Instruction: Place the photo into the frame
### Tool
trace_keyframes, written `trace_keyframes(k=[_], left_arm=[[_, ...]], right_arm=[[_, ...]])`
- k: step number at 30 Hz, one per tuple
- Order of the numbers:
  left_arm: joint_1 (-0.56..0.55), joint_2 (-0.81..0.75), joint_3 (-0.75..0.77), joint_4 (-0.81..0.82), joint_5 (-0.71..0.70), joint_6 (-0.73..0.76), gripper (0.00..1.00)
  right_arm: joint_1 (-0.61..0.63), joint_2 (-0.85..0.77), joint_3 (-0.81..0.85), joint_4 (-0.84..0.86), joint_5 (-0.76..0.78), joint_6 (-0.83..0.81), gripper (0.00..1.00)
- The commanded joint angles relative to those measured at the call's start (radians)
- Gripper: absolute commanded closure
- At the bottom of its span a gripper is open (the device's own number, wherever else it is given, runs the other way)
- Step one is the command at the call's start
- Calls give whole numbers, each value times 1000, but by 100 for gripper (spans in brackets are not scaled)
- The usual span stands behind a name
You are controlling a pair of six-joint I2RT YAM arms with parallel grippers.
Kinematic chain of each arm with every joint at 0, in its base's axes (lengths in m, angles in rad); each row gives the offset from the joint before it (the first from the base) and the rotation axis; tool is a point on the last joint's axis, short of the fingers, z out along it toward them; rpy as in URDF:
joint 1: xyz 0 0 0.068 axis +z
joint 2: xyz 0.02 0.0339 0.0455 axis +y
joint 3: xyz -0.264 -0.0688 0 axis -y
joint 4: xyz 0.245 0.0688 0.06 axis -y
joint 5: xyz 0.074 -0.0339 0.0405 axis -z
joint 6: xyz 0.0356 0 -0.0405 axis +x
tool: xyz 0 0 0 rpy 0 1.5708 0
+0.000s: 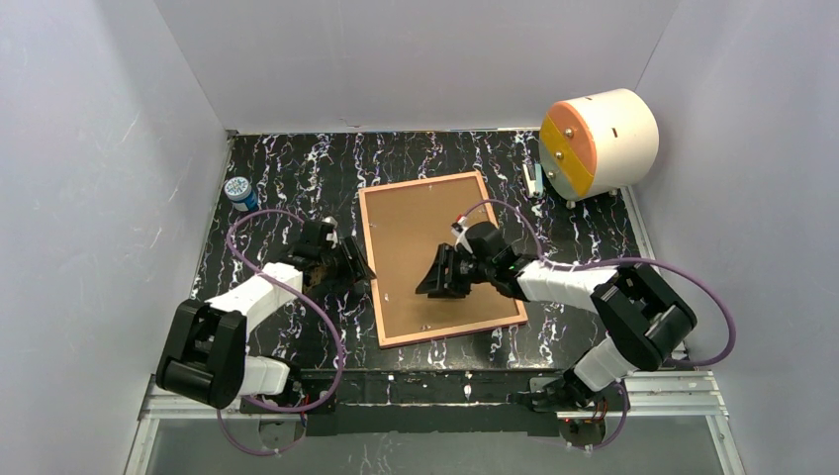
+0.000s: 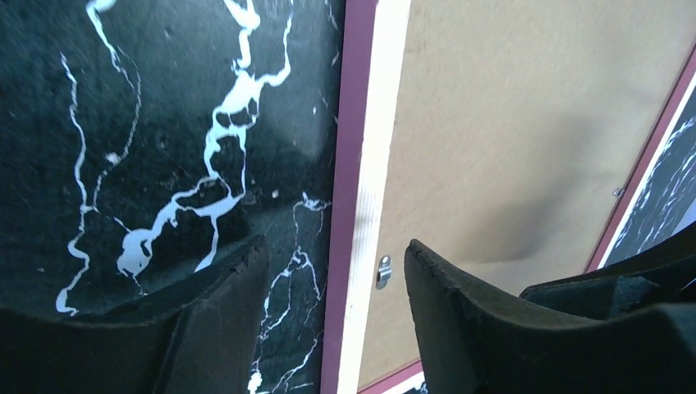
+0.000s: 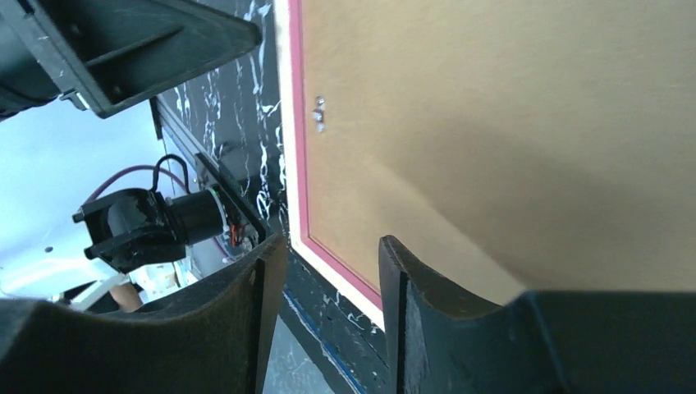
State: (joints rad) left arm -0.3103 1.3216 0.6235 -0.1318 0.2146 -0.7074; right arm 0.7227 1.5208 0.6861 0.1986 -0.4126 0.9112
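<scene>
On the table [image 1: 269,170], the frame [image 1: 411,223] back-up, long axis near-to-far

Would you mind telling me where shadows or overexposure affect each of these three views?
Top external: evenly lit, sharp, a small shadow under the fingers of the right gripper on the brown board. Left wrist: the frame has a washed-out pale strip, a soft shadow lies on the board. Right wrist: the background at left is blown out, a broad shadow crosses the board.

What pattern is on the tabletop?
Black with white marble-like veins. The tabletop shows best in the left wrist view.
</scene>
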Motion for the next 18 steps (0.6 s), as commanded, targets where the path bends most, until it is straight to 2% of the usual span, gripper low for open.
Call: trace_keyframes(k=[1,6,9,18], left_arm=[[-15,-49,-30,-17,47,-6,44],[-25,-53,-70,0,46,-17,59],[-35,-40,-89,13,46,-17,63],[-53,-14,-124,44,56,-22,67]], right_arm=[[98,43,24,108,69,69,49],[183,158,81,139,143,93,57],[209,216,120,159,158,97,61],[241,312,179,183,240,82,67]])
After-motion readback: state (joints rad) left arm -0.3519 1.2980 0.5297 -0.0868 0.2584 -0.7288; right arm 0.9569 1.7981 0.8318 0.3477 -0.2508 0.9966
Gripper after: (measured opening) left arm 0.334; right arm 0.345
